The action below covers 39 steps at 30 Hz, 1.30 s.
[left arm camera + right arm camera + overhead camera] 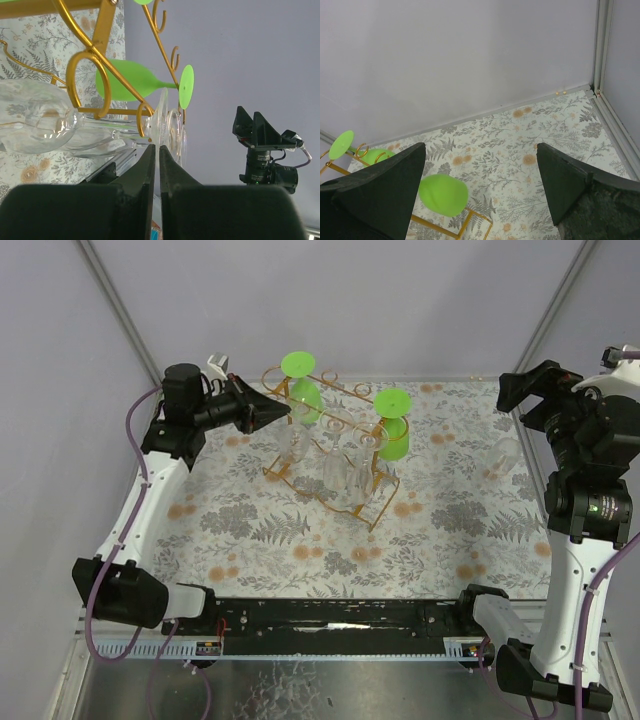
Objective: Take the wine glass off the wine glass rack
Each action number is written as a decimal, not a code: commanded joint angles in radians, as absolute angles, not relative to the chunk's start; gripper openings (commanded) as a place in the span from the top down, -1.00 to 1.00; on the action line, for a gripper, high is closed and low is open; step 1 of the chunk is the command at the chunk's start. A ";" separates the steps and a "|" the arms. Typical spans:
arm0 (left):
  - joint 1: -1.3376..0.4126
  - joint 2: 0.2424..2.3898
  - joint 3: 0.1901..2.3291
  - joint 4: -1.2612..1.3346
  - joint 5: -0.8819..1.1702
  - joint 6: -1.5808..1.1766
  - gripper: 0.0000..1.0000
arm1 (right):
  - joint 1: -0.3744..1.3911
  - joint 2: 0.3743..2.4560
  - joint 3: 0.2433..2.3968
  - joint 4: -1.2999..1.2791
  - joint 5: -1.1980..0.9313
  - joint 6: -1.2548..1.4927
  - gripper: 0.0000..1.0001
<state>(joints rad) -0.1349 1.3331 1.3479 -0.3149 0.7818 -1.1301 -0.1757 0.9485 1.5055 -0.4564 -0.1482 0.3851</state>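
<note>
The golden wire wine glass rack (375, 485) stands at the middle of the table, with clear and green glasses hanging upside down from its rails. My left gripper (283, 412) reaches its left end. In the left wrist view the left gripper (155, 146) is shut, its tips pinching the rim of the foot (163, 117) of a clear wine glass (35, 122) that hangs from the rack (85, 55). My right gripper (480, 175) is open and holds nothing, raised at the far right (512, 392), away from the rack.
Two green glasses (300, 380) (393, 425) hang on the rack's far side; one green bowl (442, 194) shows to the left of the right gripper. Another clear glass (503, 456) lies on the floral cloth at the right. Grey walls enclose the table.
</note>
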 commanded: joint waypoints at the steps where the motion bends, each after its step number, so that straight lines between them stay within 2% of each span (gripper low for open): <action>1: -0.126 1.290 1.347 -0.283 0.802 -1.140 1.00 | -0.170 0.934 1.527 -0.447 -0.147 0.367 -0.98; 29: -0.111 1.231 1.339 -0.293 0.822 -1.147 1.00 | -0.170 0.923 1.532 -0.469 -0.164 0.364 -0.98; 39: -0.110 1.133 1.363 -0.292 0.879 -1.112 1.00 | -0.170 0.933 1.561 -0.506 -0.187 0.383 -0.98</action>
